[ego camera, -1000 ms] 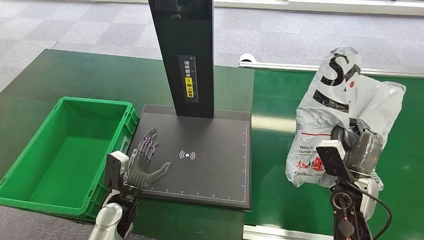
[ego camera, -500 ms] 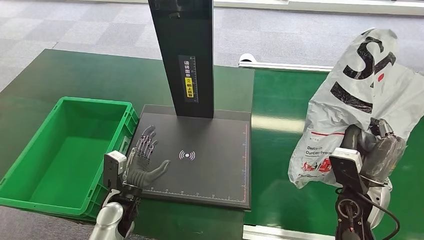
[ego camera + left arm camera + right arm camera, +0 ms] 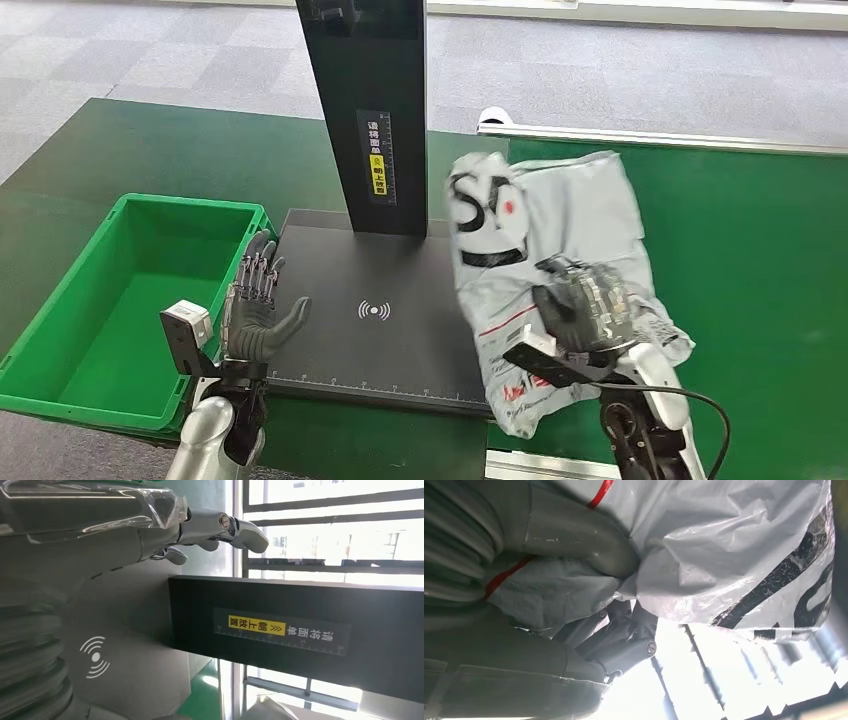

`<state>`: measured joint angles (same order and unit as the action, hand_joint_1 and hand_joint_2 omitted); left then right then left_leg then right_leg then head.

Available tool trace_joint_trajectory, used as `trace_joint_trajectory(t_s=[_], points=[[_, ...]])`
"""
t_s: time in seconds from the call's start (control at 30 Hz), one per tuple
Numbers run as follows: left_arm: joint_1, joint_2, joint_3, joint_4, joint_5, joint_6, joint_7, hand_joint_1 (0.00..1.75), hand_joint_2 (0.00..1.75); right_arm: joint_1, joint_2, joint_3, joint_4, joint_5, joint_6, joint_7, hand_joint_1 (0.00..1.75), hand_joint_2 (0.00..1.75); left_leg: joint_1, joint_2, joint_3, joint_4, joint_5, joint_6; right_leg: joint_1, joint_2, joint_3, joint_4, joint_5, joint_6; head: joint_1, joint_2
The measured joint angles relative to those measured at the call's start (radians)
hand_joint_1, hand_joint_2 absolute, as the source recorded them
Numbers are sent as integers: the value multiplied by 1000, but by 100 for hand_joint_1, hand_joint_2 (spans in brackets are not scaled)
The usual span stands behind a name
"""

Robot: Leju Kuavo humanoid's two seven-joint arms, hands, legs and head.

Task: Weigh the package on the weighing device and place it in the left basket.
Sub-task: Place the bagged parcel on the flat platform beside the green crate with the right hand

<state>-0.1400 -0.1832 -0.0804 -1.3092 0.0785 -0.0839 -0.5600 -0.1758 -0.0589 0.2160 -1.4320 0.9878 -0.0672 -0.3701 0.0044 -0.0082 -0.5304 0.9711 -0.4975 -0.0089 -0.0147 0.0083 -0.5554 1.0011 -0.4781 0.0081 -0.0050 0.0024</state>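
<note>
Package (image 3: 545,250) overlaps the right edge of the weighing device (image 3: 400,330), my right robot hand (image 3: 585,310) grasping its plastic. My left robot hand (image 3: 255,305) hovers released, fingers spread, over the platform's left edge beside the green basket (image 3: 60,375), which holds nothing.

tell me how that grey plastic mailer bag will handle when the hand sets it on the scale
Likely floppy: the grey plastic mailer bag crumples and folds around the right hand. Its glossy film looks slippery, so it may slide. It seems light for its size, and probably will settle flat rather than roll on the weighing platform.
</note>
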Motion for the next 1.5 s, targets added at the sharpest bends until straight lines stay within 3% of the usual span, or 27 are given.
trace_joint_trajectory(t_s=[0.13, 0.3, 0.57, 0.73, 0.83, 1.13, 1.37, 1.4, 1.5], points=[[-13, 0, 3, 1, 13, 0, -8, 0, 175, -19, -33, 134, 88, 1, 78, -3, 175, 175, 0, -1, -1, 0, 0, 0, 0, -1, 0, 0, 0, 0, 0, 0], [-27, 1, 5, 2, 32, 0, -16, 0, 175, -83, -64, 236, 202, -16, 93, -31, 175, 175, -1, -1, -1, 1, 0, 0, -1, 0, 0, 0, 0, 0, 0, 0], [-65, -4, -8, 22, 67, 12, -23, 0, 175, -337, -43, 394, 408, -18, 61, -62, 175, 175, 0, 1, 0, 1, 2, 0, 0, 0, 0, 0, 2, -1, 0, 0], [-69, -11, -30, 36, 100, 10, -40, 0, 175, -486, 12, 453, 574, -28, -46, -68, 175, 175, 0, 1, -1, 1, 2, 0, 0, 1, -1, 1, 2, -1, 0, 0], [-83, -20, -50, 51, 119, 0, -41, 0, 175, -555, 71, 478, 691, -40, -57, -83, 175, 175, 0, 2, -1, 1, 2, 0, 0, 1, -1, 1, 2, -1, 1, 0], [-153, -40, -122, 125, 143, 0, -40, 0, 175, -619, 244, 567, 947, -43, 89, -108, 175, 175, 0, 2, -1, 1, 2, 0, 0, 1, -1, 1, 2, -1, 0, 0], [-197, -42, -136, 169, 155, 7, -37, 0, 175, -596, 309, 615, 1016, -72, 156, -143, 175, 175, 0, 2, -1, 1, 2, 0, 0, 1, -2, 1, 2, -1, 0, 0], [-202, -42, -137, 176, 156, 8, -36, 0, 175, -595, 312, 621, 1021, -71, 156, -137, 147, 175, 0, 2, -1, 1, 2, 0, 0, 1, -2, 1, 2, -1, 0, 0], [-209, -41, -137, 187, 161, 13, -35, 0, 175, -592, 317, 631, 1031, -91, 134, -95, 17, 175, 0, 1, -1, 1, 2, 0, 0, 1, -2, 1, 2, -1, 0, 0]])
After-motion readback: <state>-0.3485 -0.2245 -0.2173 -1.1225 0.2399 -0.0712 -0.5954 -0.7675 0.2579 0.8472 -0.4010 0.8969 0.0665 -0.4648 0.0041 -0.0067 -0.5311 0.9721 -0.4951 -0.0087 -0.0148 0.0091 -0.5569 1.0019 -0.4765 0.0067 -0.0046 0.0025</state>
